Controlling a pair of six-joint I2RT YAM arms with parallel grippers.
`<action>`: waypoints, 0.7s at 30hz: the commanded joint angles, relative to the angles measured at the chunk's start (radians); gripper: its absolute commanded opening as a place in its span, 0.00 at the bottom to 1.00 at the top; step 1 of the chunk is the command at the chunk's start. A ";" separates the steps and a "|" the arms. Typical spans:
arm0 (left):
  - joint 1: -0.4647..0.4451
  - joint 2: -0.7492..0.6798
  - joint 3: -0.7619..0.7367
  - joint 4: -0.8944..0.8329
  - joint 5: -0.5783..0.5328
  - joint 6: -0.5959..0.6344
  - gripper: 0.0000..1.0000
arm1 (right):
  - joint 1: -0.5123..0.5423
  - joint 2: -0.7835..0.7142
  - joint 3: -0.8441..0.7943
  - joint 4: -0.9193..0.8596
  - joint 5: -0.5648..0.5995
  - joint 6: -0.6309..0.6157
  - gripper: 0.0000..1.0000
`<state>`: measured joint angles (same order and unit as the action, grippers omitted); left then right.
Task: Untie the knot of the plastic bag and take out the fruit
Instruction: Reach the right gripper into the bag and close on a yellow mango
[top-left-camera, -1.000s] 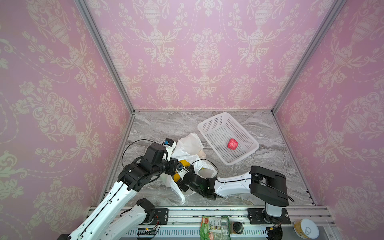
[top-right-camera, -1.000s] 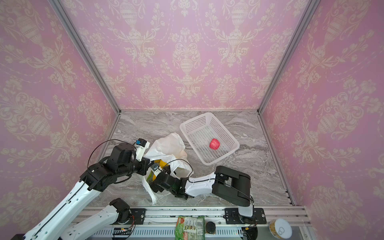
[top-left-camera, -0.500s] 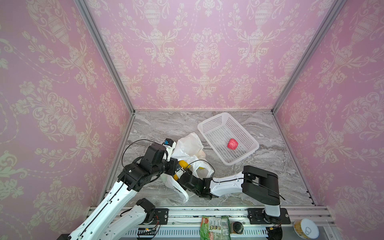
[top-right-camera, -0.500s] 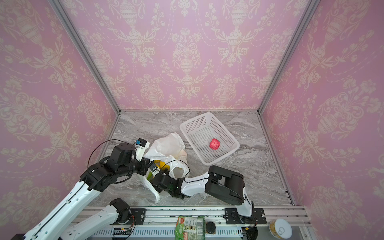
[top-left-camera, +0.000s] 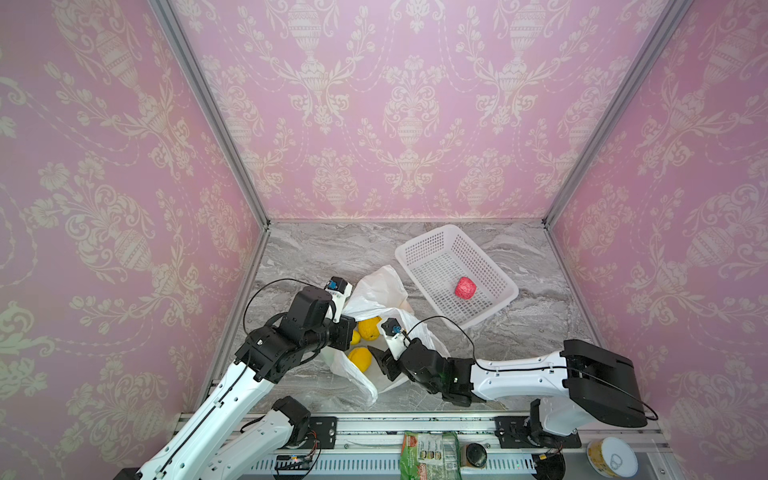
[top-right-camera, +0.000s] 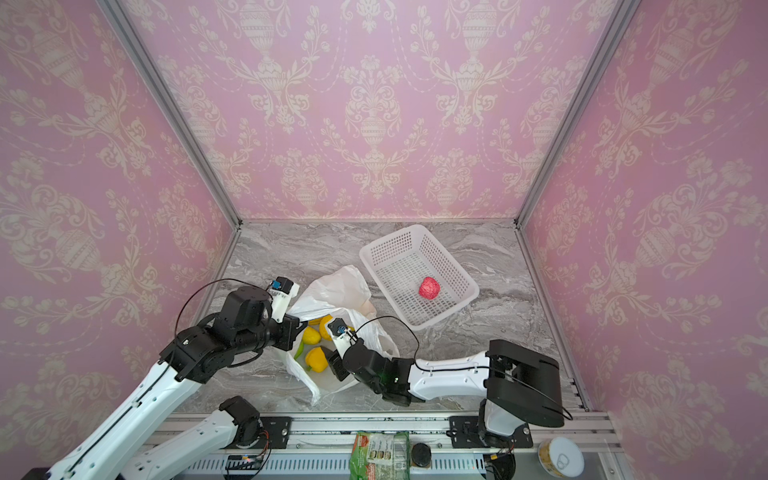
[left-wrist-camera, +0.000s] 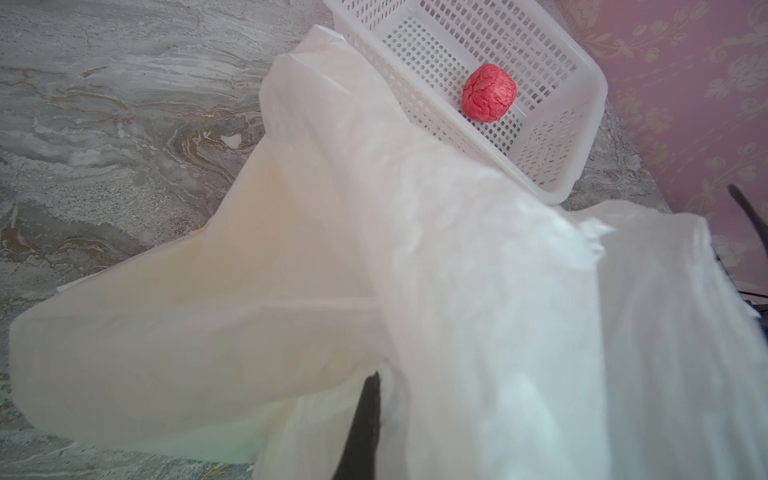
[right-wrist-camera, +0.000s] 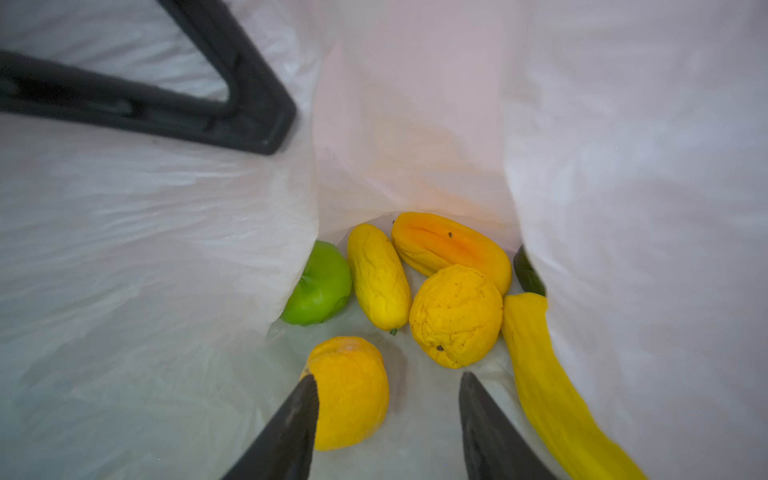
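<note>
The left hand (top-left-camera: 348, 332) is pinching the rim of the plastic bag (top-left-camera: 376, 286), clenched and holding its mouth open on the tabletop (top-left-camera: 316, 253). The right hand (right-wrist-camera: 388, 378) is hovering inside the bag, jaws apart, grasping nothing: the round orange fruit (right-wrist-camera: 353, 399) is lying beyond them, touching neither finger, so this nearer arm is probably needing to shift toward it before closing
</note>
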<state>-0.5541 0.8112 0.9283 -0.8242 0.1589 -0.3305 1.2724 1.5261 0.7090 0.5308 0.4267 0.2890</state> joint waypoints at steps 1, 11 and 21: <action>-0.005 -0.008 -0.005 -0.007 -0.015 -0.005 0.00 | 0.007 -0.029 -0.036 0.053 -0.015 -0.018 0.53; -0.006 -0.009 -0.005 -0.007 -0.013 -0.005 0.00 | 0.007 0.104 0.048 0.011 0.024 0.010 0.74; -0.006 -0.005 -0.005 -0.007 -0.014 -0.005 0.00 | -0.002 0.439 0.344 -0.167 0.018 0.072 1.00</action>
<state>-0.5541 0.8112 0.9283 -0.8242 0.1589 -0.3305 1.2724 1.9202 0.9928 0.4572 0.4274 0.3317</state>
